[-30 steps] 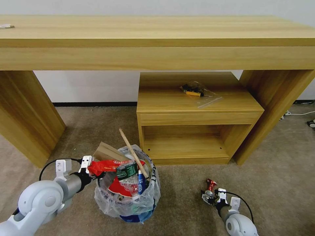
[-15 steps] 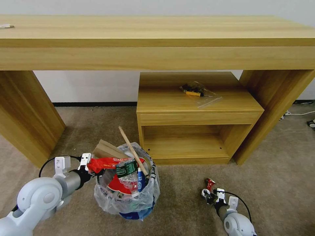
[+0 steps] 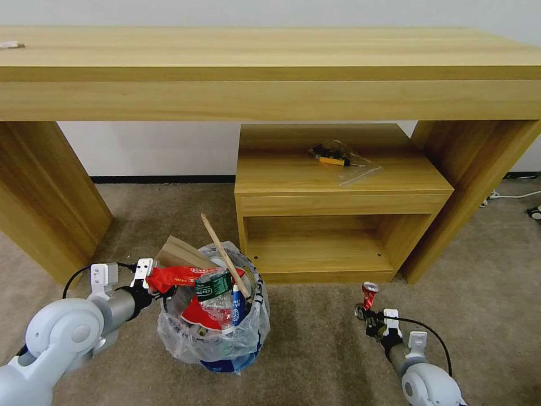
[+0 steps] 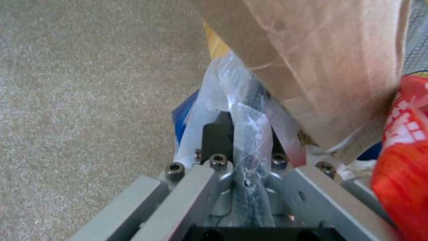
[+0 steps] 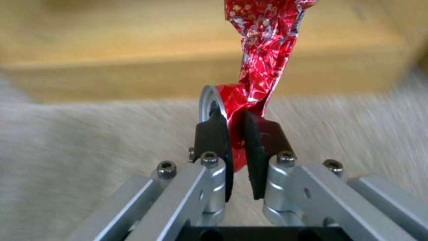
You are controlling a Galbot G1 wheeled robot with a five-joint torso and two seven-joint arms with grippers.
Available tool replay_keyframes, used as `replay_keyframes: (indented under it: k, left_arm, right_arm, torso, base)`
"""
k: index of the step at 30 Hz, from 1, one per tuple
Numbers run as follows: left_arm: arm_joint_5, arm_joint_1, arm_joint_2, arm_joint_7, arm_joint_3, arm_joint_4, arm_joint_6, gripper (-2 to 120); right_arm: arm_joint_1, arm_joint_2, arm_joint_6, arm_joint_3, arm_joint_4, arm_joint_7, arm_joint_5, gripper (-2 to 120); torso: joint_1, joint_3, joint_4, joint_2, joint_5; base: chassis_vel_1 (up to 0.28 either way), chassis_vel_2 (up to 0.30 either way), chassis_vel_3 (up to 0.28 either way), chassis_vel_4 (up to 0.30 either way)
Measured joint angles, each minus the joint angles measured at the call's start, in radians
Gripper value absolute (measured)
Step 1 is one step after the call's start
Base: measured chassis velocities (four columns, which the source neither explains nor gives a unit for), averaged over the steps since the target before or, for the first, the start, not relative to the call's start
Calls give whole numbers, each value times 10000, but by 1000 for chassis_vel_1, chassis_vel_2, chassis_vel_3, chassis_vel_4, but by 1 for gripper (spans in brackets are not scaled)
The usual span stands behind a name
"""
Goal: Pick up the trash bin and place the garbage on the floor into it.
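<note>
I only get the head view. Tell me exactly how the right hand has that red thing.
Observer: The right hand is shut on a crushed red can, pinching it beside its silver end.
Operator: Now report the left hand's grip.
Observer: The left hand is shut on the rim of the bin, with the bag pinched between the fingers.
Operator: Say what crowds that grip.
Observer: The cardboard leans out right above the fingers, and the wrapper lies close beside them.
</note>
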State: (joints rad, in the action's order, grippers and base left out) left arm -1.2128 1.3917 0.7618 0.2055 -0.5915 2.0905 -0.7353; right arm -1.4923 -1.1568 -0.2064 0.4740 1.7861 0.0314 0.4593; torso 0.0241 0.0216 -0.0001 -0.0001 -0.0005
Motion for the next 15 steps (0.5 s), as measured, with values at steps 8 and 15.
replay_keyframes:
  k: [8, 15]
  left_arm:
    - [-94, -321, -122, -46, 77, -253, 0, 0]
    - [-75, -573, -384, -311, 237, -452, 0, 0]
  right_arm:
    - [-53, 1075, 153, -799, 2347, 183, -117, 7]
    - [1490, 2881, -372, -2502, 4309, 10, 1163, 7]
  torso:
    - [0, 0, 1, 0, -3]
    - [0, 1, 0, 1, 2]
  base:
    - [0, 0, 0, 0]
    - [0, 0, 0, 0]
